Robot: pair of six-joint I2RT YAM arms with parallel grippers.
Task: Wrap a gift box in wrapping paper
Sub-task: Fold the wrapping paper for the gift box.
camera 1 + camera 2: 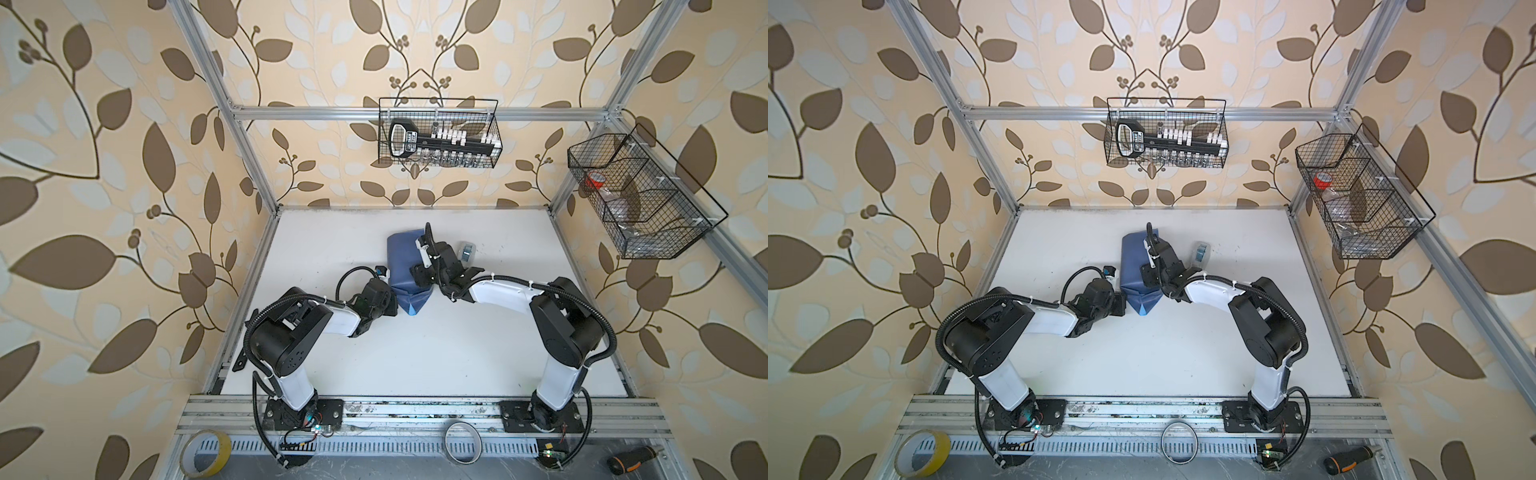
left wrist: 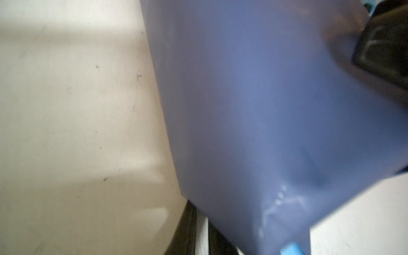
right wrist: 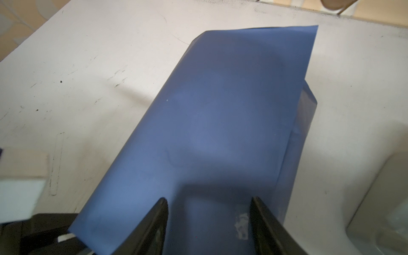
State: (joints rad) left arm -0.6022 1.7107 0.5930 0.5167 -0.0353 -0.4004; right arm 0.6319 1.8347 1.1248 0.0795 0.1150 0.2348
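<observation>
Wrapping paper (image 2: 265,110) covers much of the left wrist view, dark face out, right up against the lens. Left jaws: clenched, on the sheet's edge as far as I can tell, since they're mostly hidden behind it. Paper sits bundled on the counter (image 1: 415,353) between the two sets of jaws. Gift box not visible, presumably inside the bundle, under the right jaws. Right jaws: spread, tips resting on top of the bundle, clamping nothing I can see.

Risks:
- Left pulls too hard → thin sheet tears, or the bundle slides out from under the right tips.
- Far flap (image 3: 287,44) beyond the right jaws stands loose, no tape seen on it → likely springs open if right lifts.
- Tape dispenser (image 1: 466,252) sits just right of the right jaws; a wrist swing could knock it.
</observation>
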